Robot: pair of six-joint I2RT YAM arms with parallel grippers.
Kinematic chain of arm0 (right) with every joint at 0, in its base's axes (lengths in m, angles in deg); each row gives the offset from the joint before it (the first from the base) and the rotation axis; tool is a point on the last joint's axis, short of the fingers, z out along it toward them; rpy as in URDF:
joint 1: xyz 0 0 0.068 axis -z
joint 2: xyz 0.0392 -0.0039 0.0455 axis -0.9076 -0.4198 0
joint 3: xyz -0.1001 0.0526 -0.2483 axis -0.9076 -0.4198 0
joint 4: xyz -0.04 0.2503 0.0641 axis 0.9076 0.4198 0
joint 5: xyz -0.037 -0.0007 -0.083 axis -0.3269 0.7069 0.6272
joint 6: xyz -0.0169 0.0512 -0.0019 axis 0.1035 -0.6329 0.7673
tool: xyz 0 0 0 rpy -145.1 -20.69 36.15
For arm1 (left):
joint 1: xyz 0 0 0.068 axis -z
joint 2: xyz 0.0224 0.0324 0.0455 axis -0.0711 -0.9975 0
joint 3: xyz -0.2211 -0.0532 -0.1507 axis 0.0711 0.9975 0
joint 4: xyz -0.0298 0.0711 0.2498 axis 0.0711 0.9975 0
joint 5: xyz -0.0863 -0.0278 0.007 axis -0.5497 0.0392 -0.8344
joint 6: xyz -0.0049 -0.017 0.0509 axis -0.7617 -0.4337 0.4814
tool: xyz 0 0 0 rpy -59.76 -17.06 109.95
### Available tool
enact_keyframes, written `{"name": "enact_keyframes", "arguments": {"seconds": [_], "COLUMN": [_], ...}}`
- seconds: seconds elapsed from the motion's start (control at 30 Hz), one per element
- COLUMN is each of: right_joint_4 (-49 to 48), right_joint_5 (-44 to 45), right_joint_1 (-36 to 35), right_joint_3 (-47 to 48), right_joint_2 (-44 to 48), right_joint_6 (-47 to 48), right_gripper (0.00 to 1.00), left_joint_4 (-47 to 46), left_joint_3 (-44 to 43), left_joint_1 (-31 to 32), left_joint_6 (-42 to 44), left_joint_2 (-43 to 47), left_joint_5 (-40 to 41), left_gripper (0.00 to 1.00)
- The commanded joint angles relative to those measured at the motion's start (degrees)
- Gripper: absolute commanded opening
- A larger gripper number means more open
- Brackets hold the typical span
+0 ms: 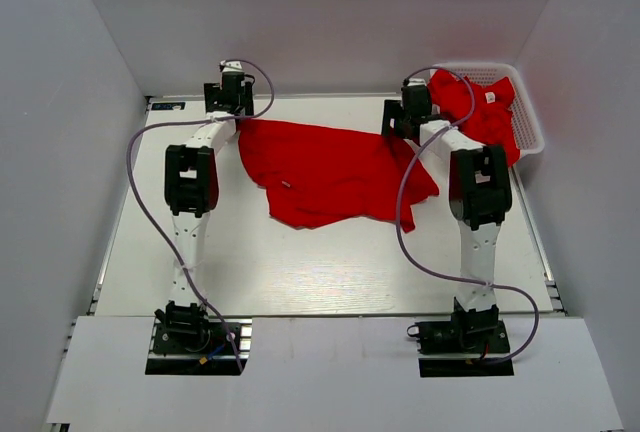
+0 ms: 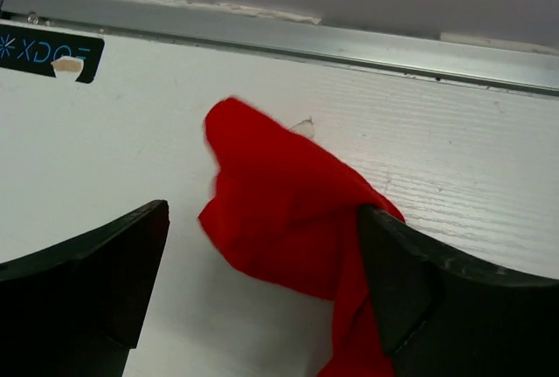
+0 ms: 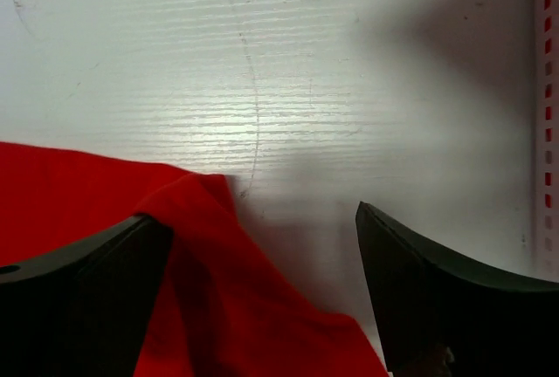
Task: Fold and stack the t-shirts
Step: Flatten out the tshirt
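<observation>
One white wood-grained surface (image 1: pixel 300 272) carried one bright red fabric t-shirt (image 1: pixel 330 172), rumpled across its far middle. One white plastic lattice basket (image 1: pixel 532 137) at the far right held more red fabric (image 1: pixel 480 112) with a white tag (image 1: pixel 491 97); how many pieces was unclear. Of two hands, the left hand (image 2: pixel 262 220) stood apart around the shirt's far left corner, and the right hand (image 3: pixel 262 215) stood apart at its far right edge.

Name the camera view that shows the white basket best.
Top external: the basket appears almost whole at the far right, t-shirts piled in it. The right wrist view catches only a strip of its lattice wall; the left wrist view shows none of it.
</observation>
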Motion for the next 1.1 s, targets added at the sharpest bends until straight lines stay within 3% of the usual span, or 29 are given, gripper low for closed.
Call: {"name": "enact_keyframes", "arguments": {"seconds": [0.0, 0.1, 0.2, 0.3, 0.33, 0.43, 0.53, 0.6, 0.63, 0.67, 0.87, 1.07], "right_joint_4": [-0.46, -0.02, 1.55, 5.94, 11.96, 18.24, 18.52, 18.35, 18.35, 18.35, 18.52, 21.33], "right_joint_5": [-2.09, -2.36, -3.51, -3.86, -2.64, 0.70, 4.75, 7.56, 8.79, 8.80, 19.68, 26.28], "right_joint_1": [0.11, 0.03, 0.03, 0.03, 0.11, -0.15, 0.20, 0.64, 1.43, 1.43, 4.85, 10.30], "right_joint_3": [2.22, 0.11, -3.93, -5.96, -5.53, -7.62, -15.00, -21.33, -26.91, -26.97, -39.26, -43.31], "right_joint_2": [3.97, 10.02, 16.08, 20.13, 20.67, 24.01, 31.98, 34.90, 40.48, 41.84, 55.19, 64.61], "right_joint_6": [0.86, 0.69, -1.24, -2.04, -2.39, -4.67, -9.14, -12.04, -15.28, -15.31, -20.93, -21.47], "right_gripper": [0.90, 0.90, 0.90, 0.90, 0.90, 0.90, 0.90, 0.90, 0.90, 0.90, 0.90, 0.90], "left_joint_4": [-0.36, 5.79, 12.47, 16.68, 17.84, 20.22, 19.43, 19.95, 19.96, 19.96, 12.59, 15.29], "left_joint_3": [-2.32, -3.19, -3.20, -0.21, 1.27, 6.09, 11.46, 13.32, 15.59, 15.61, 26.77, 21.08], "left_joint_1": [0.31, 0.31, 0.31, 1.54, 2.07, 2.77, 6.19, 10.58, 16.51, 16.57, 33.69, 48.73], "left_joint_6": [-0.83, -0.30, -1.18, -1.18, -1.18, -3.10, -3.11, -3.11, -2.41, -2.41, -3.46, -0.83], "left_joint_2": [6.91, 10.95, 16.14, 20.53, 23.16, 27.21, 31.79, 32.50, 33.19, 33.20, 36.54, 28.47], "left_joint_5": [-2.95, -8.46, -9.02, -9.02, -9.02, -16.21, -17.72, -17.72, -15.72, -15.70, -20.09, -16.66], "left_gripper": [1.00, 1.00, 1.00, 1.00, 1.00, 1.00, 1.00, 1.00, 1.00, 1.00, 1.00, 1.00]}}
